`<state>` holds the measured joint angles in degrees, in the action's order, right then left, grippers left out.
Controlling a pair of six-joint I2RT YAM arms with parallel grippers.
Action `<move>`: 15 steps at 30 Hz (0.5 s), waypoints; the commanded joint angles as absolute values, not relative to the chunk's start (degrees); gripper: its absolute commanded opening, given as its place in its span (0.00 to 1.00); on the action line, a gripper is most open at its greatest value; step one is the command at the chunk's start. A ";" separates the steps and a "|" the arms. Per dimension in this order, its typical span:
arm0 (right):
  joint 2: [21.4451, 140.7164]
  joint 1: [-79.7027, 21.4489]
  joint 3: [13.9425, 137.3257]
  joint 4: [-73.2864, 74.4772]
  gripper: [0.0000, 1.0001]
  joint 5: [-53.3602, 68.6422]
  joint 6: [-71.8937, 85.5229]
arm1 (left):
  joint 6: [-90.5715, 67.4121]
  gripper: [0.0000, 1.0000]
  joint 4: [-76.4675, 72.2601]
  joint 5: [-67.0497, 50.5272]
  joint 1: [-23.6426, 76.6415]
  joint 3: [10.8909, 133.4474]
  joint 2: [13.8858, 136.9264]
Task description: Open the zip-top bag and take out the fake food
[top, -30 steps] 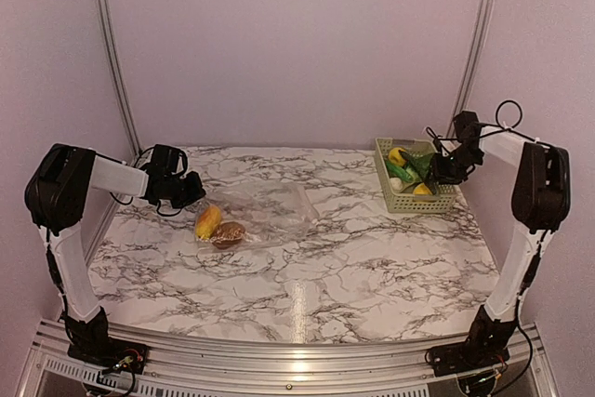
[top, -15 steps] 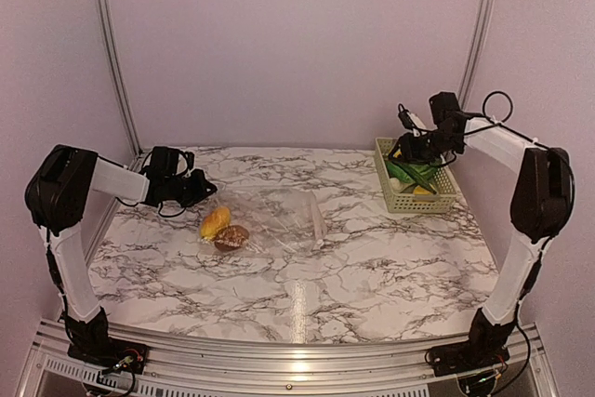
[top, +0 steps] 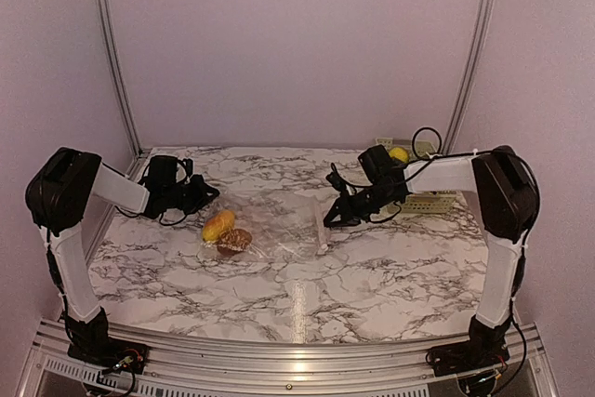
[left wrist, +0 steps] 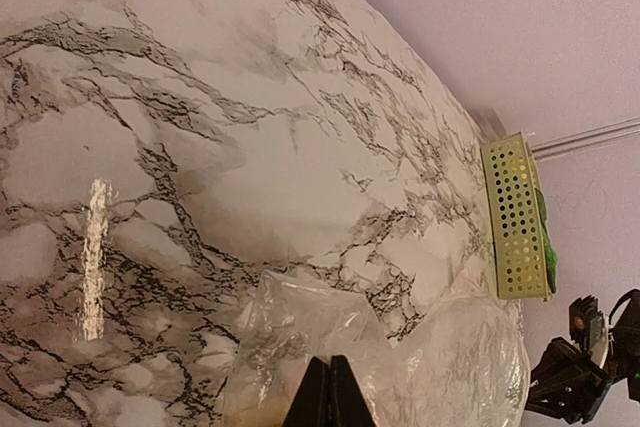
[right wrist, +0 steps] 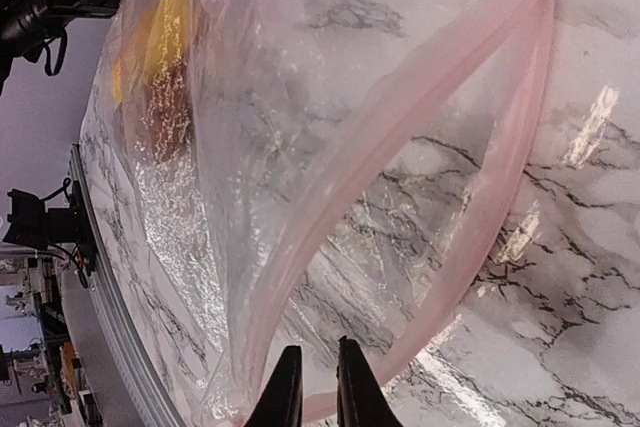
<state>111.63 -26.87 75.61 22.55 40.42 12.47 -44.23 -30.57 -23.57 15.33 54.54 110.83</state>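
Right end effector [top: 327,220] just swung over from basket [top: 432,202]. Now at pink zip rim of zip-top bag [top: 279,216], jaws narrowed to sliver, can't tell if rim pinched yet. Left end effector [top: 206,194] clenched on bag's opposite edge, looks like. Guessing emptying is mid-way.

Count: one bag, two fake food pieces [top: 218,224] inside (yellow-orange, brown), right beside left tips. One lemon [top: 399,153] showing in basket.

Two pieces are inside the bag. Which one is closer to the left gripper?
The yellow-orange piece: it lies nearer the left gripper, which pinches the zip-top bag. The brown round piece sits beside it, farther from that gripper.
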 commanded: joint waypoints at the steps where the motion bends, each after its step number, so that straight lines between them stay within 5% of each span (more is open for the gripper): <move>1: 116.09 -28.75 75.57 14.17 0.11 43.91 16.48 | -46.16 0.00 -34.20 -24.05 15.84 52.59 109.15; 7: 120.85 -31.70 78.14 4.69 0.12 49.62 22.09 | -49.56 0.00 -37.64 -22.95 17.20 50.34 109.51; 15: 129.01 -36.04 80.99 -9.72 0.27 55.89 29.71 | -57.86 0.00 -43.40 -18.02 22.01 48.08 111.30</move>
<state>125.67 -33.89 79.11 0.45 51.83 24.95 -52.58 -38.46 -20.88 19.66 49.04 110.85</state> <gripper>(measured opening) 0.252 0.002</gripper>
